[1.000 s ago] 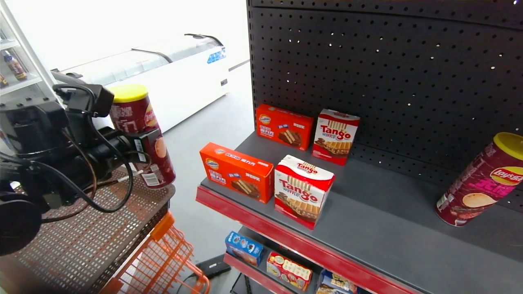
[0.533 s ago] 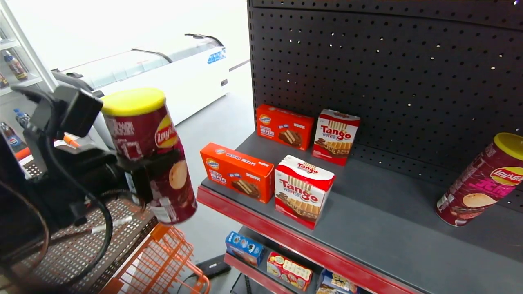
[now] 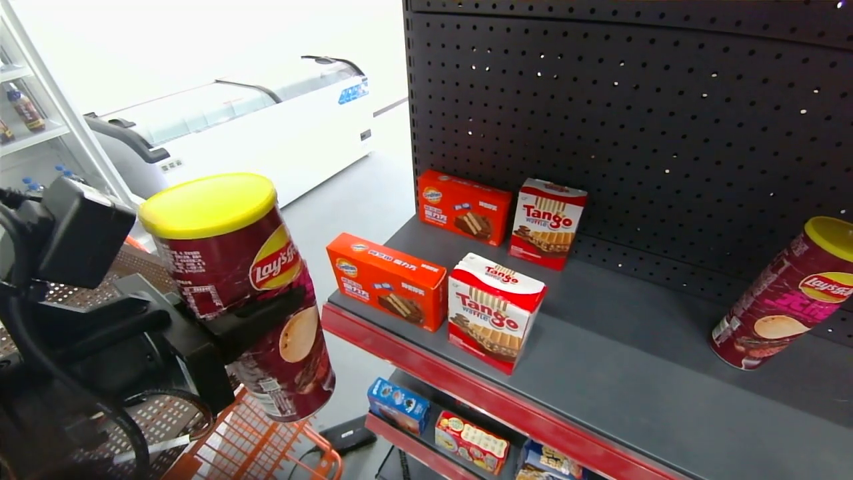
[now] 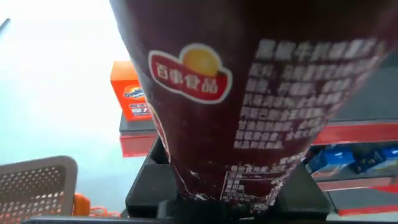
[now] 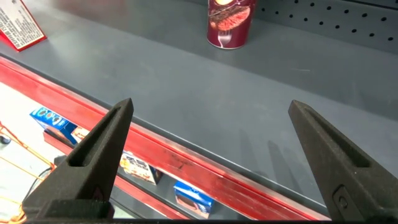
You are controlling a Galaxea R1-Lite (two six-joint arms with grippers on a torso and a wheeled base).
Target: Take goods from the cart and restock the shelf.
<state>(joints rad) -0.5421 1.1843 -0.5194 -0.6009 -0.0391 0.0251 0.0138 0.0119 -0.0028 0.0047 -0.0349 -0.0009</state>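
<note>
Now: clear the red lip, then set it down level

Lower left of the head view, the left gripper (image 3: 256, 323) has its fingers clamped round the waist of the chips can (image 3: 226, 260), which hangs slightly tilted above the orange cart (image 3: 266, 433), short of the shelf (image 3: 633, 360). I'd carry it high over the red edge (image 3: 413, 363) and past the front wafer box (image 3: 493, 310), aim for bare deck right of centre, and level it before letting go. Far right, the other can (image 3: 786, 293) stands upright on the deck; the right gripper (image 5: 211, 109) hovers in front of the shelf, fingers spread wide
</note>
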